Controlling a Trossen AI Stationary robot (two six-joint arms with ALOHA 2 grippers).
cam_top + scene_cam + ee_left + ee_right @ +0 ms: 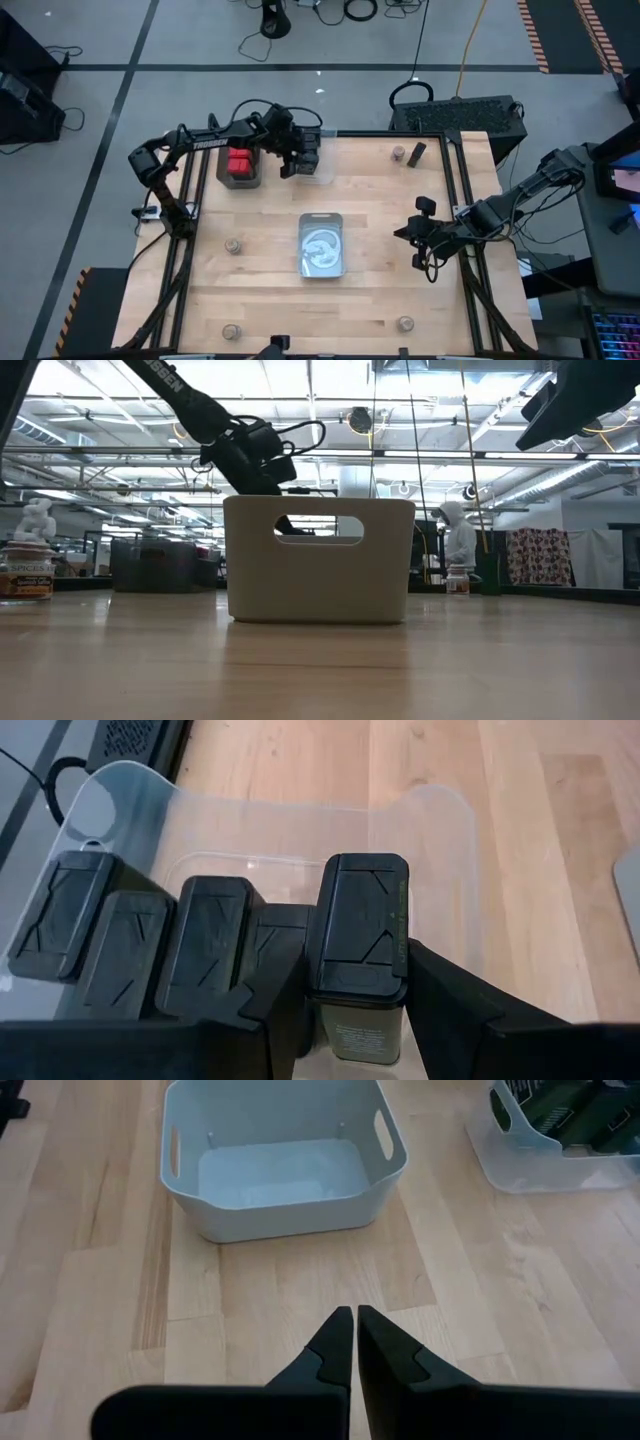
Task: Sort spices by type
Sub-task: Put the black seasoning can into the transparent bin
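Right now my left gripper is clamped on a black box, its two fingers pressing the box's sides just under the lid. I'm carrying it over the clear bin, which sits in the upper middle of the high view just right of the container of red boxes. Four other black boxes stand upright in a row inside the bin, filling the left and centre of the left wrist view.

What matters for the next move, as I judge it, is that the free slot lies straight below and to the right of the held box in that wrist view, at the open end of the row. The box hangs upright, long axis vertical, lid up, matching its neighbours, so I expect a straight descent with no turning. Its near neighbour looks very close, so I'd watch for a snag there.

My right gripper waits with its fingers pressed together and nothing between them, at the right middle of the high view, looking across bare wood at the empty grey bin. Round jars remain scattered: one left of the tin, two along the lower edge, one at the upper right.
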